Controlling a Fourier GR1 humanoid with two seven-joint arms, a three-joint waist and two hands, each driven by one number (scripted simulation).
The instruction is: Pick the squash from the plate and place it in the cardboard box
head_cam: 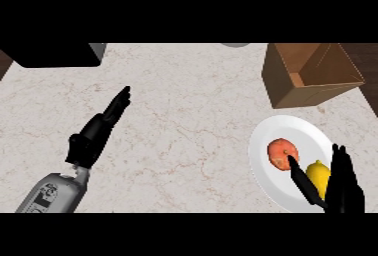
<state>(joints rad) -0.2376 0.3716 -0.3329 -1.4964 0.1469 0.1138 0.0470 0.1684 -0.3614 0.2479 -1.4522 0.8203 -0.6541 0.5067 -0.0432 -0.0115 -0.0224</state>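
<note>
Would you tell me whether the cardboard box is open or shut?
Open: the box has an open top, and its bare brown inside shows from above, holding nothing.

The left hand sits on the left with its grey arm behind it, fingers straight and pointing up. The right hand is at the lower right, fingers straight, thumb spread apart.

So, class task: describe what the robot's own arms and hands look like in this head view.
Both hands are black with long, slim fingers. The left hand joins, through a thin pale wrist link, a rounded grey forearm bearing a white panel with small dark markings. The right hand shows only as black fingers and a thumb; its forearm is out of view. No cables show.
</note>
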